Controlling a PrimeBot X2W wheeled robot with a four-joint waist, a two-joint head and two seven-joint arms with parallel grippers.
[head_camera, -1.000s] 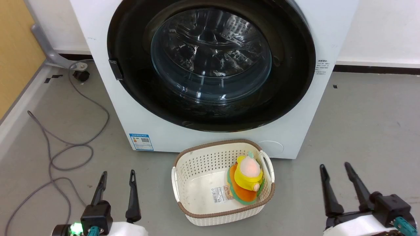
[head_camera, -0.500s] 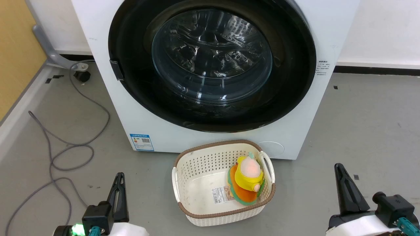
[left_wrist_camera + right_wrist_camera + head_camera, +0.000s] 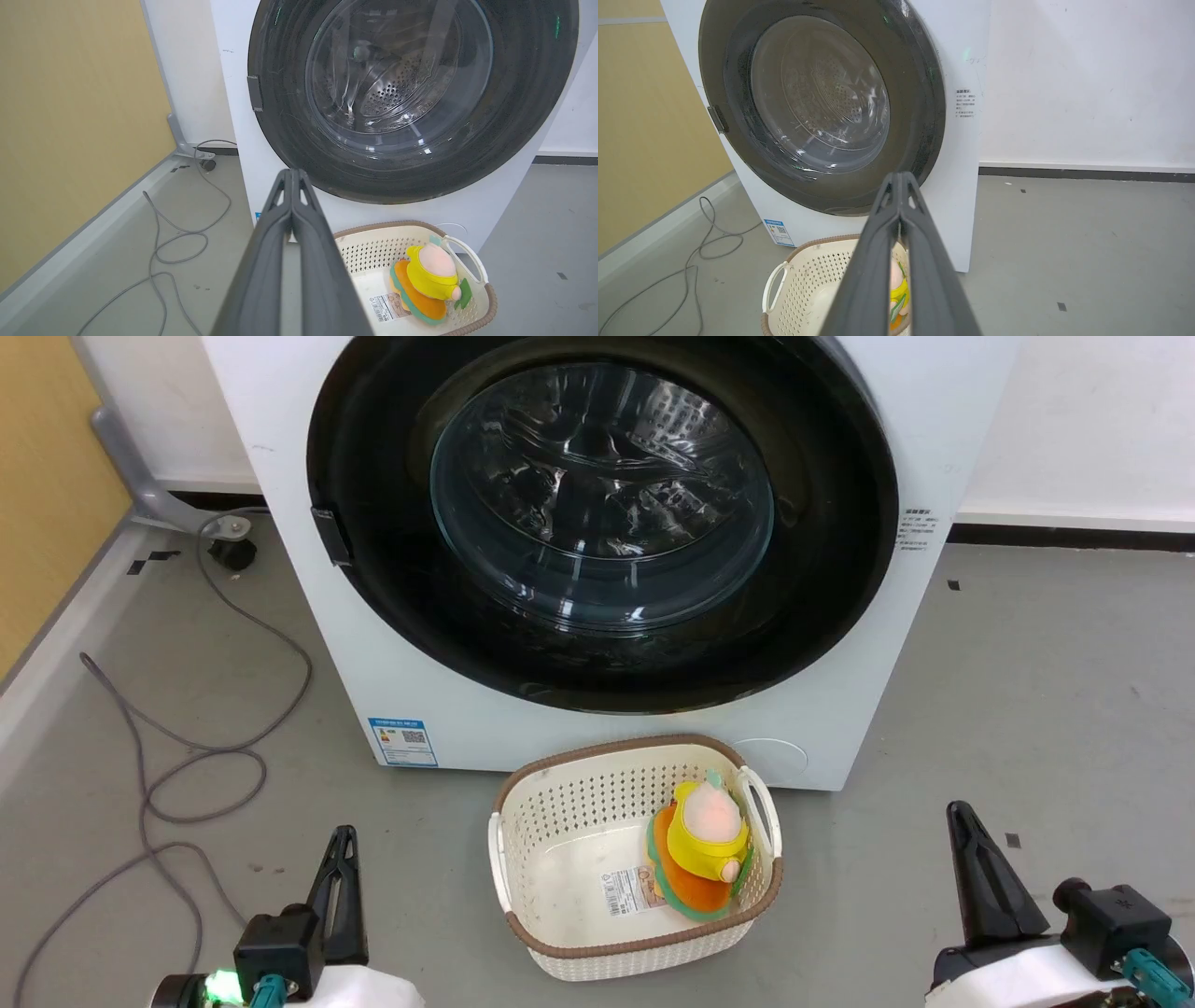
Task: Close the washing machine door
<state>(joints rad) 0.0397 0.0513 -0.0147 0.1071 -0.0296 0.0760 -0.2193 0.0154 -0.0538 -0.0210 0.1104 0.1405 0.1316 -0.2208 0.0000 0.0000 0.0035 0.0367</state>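
The white washing machine (image 3: 280,476) (image 3: 233,93) (image 3: 966,154) stands ahead. Its round glossy black door (image 3: 373,476) (image 3: 289,144) (image 3: 924,93) lies flush against the front, the glass bowl window (image 3: 602,495) showing the steel drum behind it. My left gripper (image 3: 344,835) (image 3: 292,173) hangs shut and empty at the lower left, well short of the machine. At the lower right my right gripper (image 3: 960,814) (image 3: 901,177) is also shut, holding nothing.
A cream perforated laundry basket (image 3: 541,803) (image 3: 373,238) (image 3: 803,275) sits on the grey floor before the machine, with a yellow and orange plush toy (image 3: 705,845) (image 3: 427,280) inside. A grey cable (image 3: 187,747) loops at the left by a yellow wall (image 3: 47,476).
Both grippers went from open to shut over the last second. The door and basket have stayed put.
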